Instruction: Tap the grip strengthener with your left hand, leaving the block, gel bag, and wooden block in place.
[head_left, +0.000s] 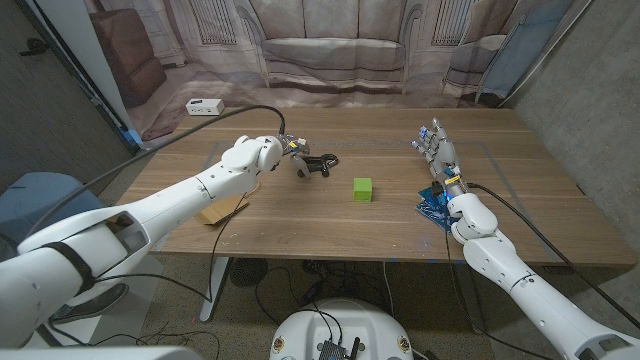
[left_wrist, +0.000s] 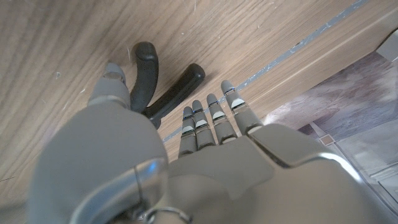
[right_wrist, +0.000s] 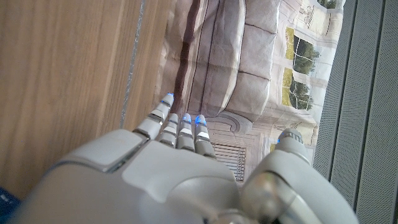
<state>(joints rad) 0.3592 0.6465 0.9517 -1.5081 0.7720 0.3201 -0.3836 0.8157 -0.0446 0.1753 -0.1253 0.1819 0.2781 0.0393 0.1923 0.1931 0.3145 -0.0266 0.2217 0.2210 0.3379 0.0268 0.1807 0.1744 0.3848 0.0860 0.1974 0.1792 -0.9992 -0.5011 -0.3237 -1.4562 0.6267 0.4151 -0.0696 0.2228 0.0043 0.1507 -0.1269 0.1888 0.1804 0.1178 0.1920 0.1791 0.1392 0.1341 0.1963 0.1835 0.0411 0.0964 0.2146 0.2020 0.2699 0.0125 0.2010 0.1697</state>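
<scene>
On the desk (head_left: 330, 225) in the head view, the left hand (head_left: 292, 148) hovers at the black grip strengthener (head_left: 318, 164), left of centre toward the far side. A green block (head_left: 363, 189) sits mid-desk, a wooden block (head_left: 222, 208) lies under the left arm, and a blue gel bag (head_left: 436, 204) lies beneath the upright, spread right hand (head_left: 438, 152).

Left wrist view: the left hand (left_wrist: 186, 149), fingers (left_wrist: 214, 115) extended and holding nothing, is over the grip strengthener (left_wrist: 155, 84); contact cannot be told.

Right wrist view: the right hand (right_wrist: 180, 168) is empty, fingers straight.
</scene>
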